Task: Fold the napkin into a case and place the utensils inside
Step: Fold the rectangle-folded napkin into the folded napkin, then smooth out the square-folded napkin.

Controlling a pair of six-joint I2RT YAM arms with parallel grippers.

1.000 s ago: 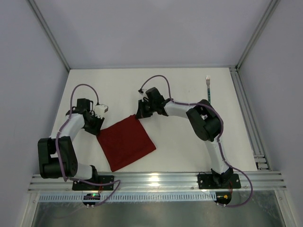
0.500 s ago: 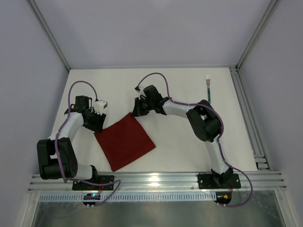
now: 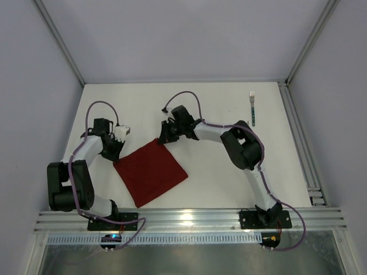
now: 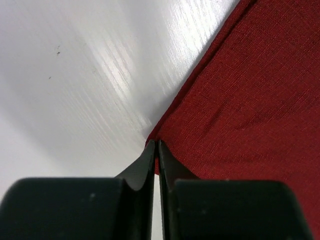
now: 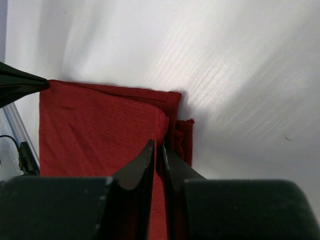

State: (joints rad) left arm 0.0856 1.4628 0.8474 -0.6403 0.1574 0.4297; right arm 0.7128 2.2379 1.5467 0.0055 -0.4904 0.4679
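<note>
Napkin: the dark red napkin (image 3: 151, 172) lies flat on the white table (image 3: 223, 172), turned corner-on like a diamond, in front of the left arm's base and between the two grippers
Napkin layers: at its far corner the right wrist view shows stacked folded edges, one hemmed layer lying over another
Left gripper: the left gripper (image 3: 116, 153) sits low at the cloth's left corner, fingers (image 4: 142, 167) drawn almost together with only a hairline slit between them
Left contact: the tips meet right on the corner point – the cloth spreads away to the right of them, bare table to the left
Right gripper: the right gripper (image 3: 163, 138) reaches across to the far corner, fingers (image 5: 140, 162) likewise pressed nearly closed
Right contact: the tips pinch the folded edge just inside the corner – red cloth shows at both sides of them and in the thin gap
Fork: a fork (image 3: 252, 106) with a teal handle lies near the table's far right edge, tines pointing away, well apart from cloth and both grippers
</note>
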